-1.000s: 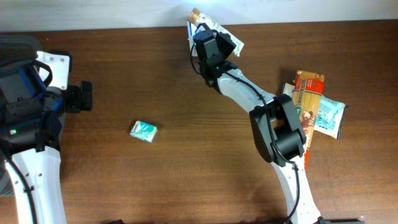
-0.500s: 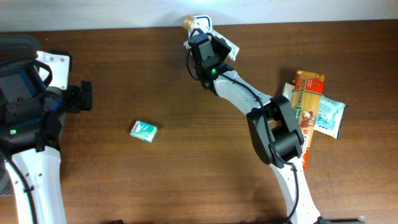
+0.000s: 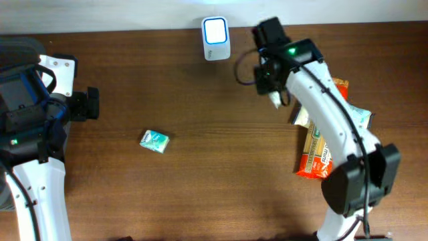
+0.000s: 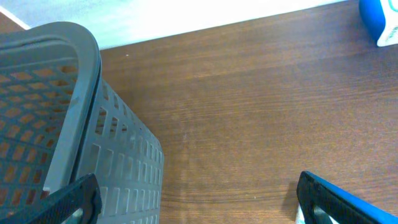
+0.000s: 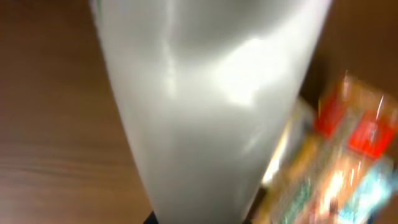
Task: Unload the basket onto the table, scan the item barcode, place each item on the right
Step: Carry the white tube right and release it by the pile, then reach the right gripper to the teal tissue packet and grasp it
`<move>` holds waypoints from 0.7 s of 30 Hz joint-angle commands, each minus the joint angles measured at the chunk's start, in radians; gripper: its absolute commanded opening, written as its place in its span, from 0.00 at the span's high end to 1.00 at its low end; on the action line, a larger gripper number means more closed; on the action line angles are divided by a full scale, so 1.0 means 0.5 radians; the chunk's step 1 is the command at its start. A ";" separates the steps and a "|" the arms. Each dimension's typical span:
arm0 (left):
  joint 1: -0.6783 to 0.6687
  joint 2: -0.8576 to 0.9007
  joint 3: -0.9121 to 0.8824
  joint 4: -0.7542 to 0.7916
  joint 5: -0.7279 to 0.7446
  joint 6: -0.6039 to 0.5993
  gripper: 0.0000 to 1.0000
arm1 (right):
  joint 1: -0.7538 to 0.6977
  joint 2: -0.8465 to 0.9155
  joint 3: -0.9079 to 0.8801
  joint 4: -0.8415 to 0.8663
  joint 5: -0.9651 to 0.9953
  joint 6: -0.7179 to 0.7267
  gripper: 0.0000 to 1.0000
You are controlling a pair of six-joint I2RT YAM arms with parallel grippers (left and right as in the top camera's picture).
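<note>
The barcode scanner, a white unit with a lit blue face, stands uncovered at the back edge of the table. To its right, my right gripper is shut on the item, a white glossy packet. The packet fills the blurred right wrist view. From overhead only its white tip shows under the gripper, close to the left edge of the pile of packets. My left gripper is far to the left, open and empty, above bare wood.
A pile of packets, red, orange and pale blue, lies at the right. A small green box lies left of centre. A grey mesh basket stands beside my left gripper. The scanner's blue corner shows at top right.
My right arm has swung away from the scanner, to the right and toward the pile, with the packet still gripped. The scanner's face now shows. The left arm has not moved.
</note>
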 commanded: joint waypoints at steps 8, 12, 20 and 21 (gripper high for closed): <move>0.007 0.002 0.008 0.003 0.021 0.024 0.01 | -0.333 0.115 -0.786 0.194 -0.078 0.329 0.95; 0.008 0.002 0.008 0.003 0.021 0.024 0.01 | -0.413 0.114 -0.784 0.155 -0.079 0.328 0.50; 0.008 0.002 0.008 0.003 0.021 0.024 0.01 | -0.397 0.107 -0.046 -0.256 -0.788 0.098 0.44; 0.007 0.002 0.008 0.003 0.021 0.024 0.01 | -0.372 0.107 0.029 -0.221 -1.032 0.017 0.44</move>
